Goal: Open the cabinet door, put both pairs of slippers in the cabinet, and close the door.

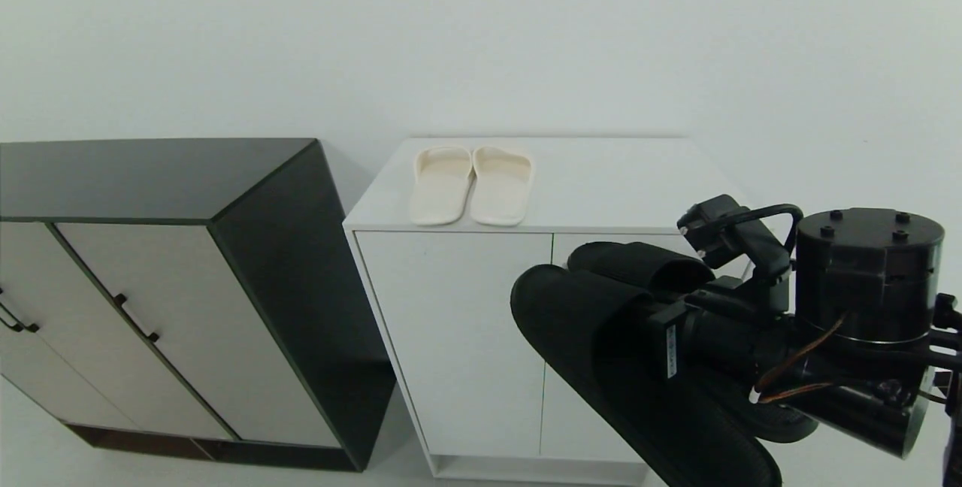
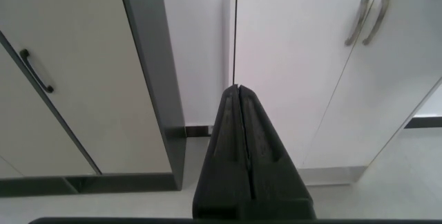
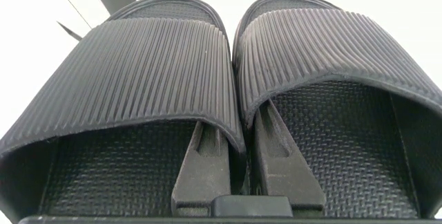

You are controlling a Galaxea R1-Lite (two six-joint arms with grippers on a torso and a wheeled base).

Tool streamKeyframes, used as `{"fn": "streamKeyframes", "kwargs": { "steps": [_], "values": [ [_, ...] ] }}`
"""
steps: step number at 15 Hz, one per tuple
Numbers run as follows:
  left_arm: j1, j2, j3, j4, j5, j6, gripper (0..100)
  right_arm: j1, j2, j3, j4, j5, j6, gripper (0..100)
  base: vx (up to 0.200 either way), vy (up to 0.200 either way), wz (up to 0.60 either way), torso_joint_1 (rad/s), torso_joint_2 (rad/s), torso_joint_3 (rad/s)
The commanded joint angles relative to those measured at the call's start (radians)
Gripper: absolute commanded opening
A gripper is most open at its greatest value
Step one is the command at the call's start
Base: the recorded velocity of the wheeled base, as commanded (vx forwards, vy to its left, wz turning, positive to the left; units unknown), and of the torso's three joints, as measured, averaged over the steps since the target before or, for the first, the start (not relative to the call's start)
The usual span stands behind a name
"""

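Slippers: black pair (image 1: 601,337) clamped side by side in the right gripper (image 3: 238,148), toes seemingly towards the white cabinet (image 1: 624,179), just before its shut doors (image 1: 451,337)
Cream pair (image 1: 471,185): cabinet top, front edge
Left gripper (image 2: 239,92): fingers together, empty, facing the white cabinet's left edge

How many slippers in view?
4. Two cream slippers lie side by side on the white cabinet top; two black slippers are clamped together in the right gripper. None visibly hidden.
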State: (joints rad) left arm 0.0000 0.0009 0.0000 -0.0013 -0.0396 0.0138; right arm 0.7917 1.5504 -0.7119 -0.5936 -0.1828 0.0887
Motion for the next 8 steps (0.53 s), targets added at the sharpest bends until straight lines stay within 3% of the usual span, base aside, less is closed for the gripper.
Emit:
{"fn": "streamKeyframes", "kwargs": {
  "steps": [1, 8],
  "values": [
    [0.000, 0.001, 0.000, 0.000, 0.000, 0.002, 0, 0.000, -0.010, 0.012, 0.000, 0.000, 0.000, 0, 0.000, 0.000, 0.00, -0.207, 0.52, 0.315],
    [0.000, -0.001, 0.000, 0.000, 0.000, 0.000, 0, 0.000, -0.010, 0.038, 0.002, 0.005, -0.007, 0, 0.000, 0.000, 0.00, -0.197, 0.51, 0.319]
  ]
}}
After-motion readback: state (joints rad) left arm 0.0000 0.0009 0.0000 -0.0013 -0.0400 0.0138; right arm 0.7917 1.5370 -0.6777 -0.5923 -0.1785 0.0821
